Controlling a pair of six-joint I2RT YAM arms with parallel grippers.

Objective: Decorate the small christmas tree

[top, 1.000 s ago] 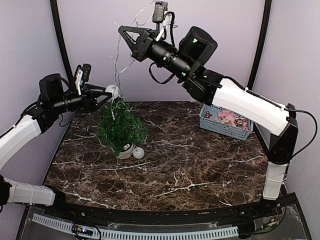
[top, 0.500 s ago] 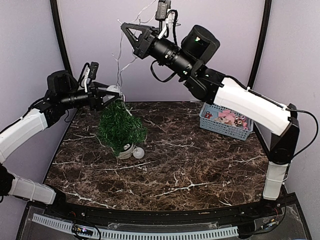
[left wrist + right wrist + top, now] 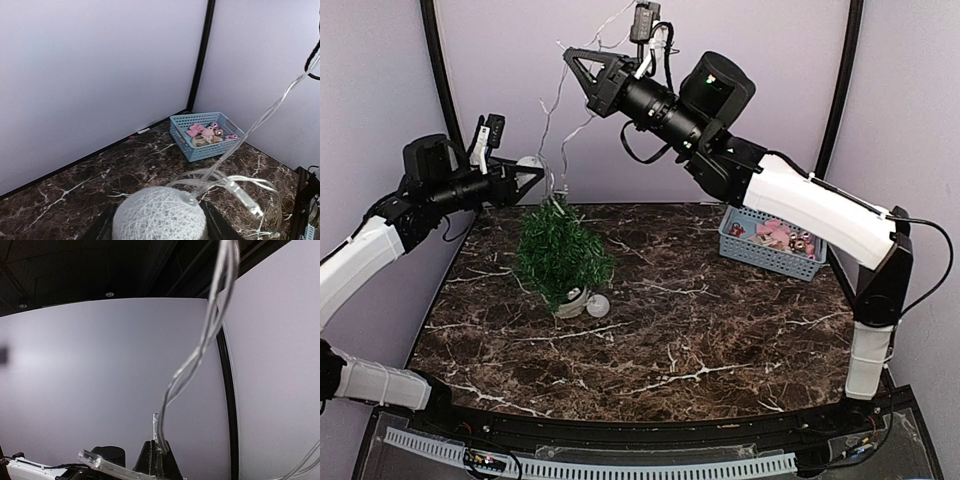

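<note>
The small christmas tree point(image 3: 560, 255) stands in its white pot at the table's back left. A clear light-string wire point(image 3: 555, 110) hangs above it. High over the table, my right gripper point(image 3: 568, 52) is shut on this wire point(image 3: 200, 350), its fingertips point(image 3: 158, 455) pinched together. My left gripper point(image 3: 532, 170) hovers up and to the left of the treetop. It is shut on a white woven ball point(image 3: 157, 212) of the string, which fills the gap between its dark fingers point(image 3: 220, 227). A second white ball point(image 3: 597, 306) lies on the table beside the pot.
A blue basket point(image 3: 760, 255) of pink ornaments sits at the back right, seen also as the basket point(image 3: 186, 144) in the left wrist view. Lilac walls with black corner posts close in the back and sides. The table top is dark marble.
My left gripper has shifted only slightly beside the treetop, carrying the white ball. The right gripper has stayed put, still pinching the wire.
</note>
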